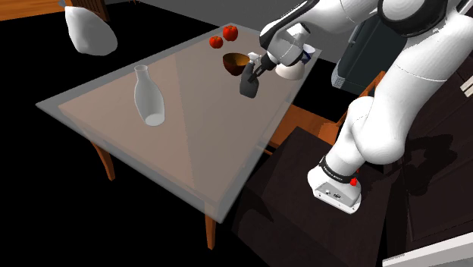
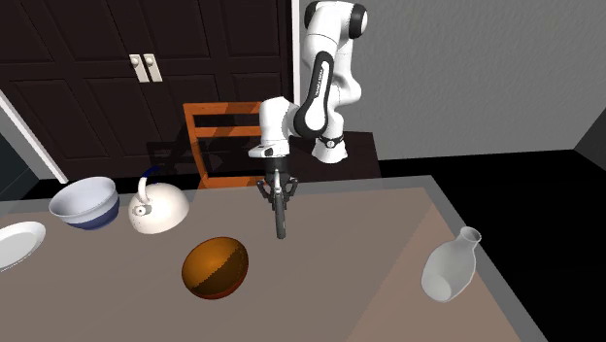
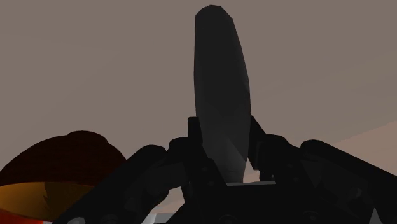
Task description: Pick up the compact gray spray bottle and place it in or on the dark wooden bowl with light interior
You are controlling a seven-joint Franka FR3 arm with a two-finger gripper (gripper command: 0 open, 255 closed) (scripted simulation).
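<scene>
Pinkish-topped table (image 1: 189, 144) with white vase (image 1: 148, 96), brown bowl (image 2: 215, 267), white kettle (image 2: 160, 209), two red fruits (image 1: 230, 32).

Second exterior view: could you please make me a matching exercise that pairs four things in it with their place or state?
Things:
1. spray bottle
2. brown bowl
3. kettle
4. vase

Places or states:
a. alone near this view's right edge
b. clasped in the gripper
c. next to the blue-and-white bowl
d. down-left of the spray bottle in this view

Pairs: 1-b, 2-d, 3-c, 4-a
</scene>
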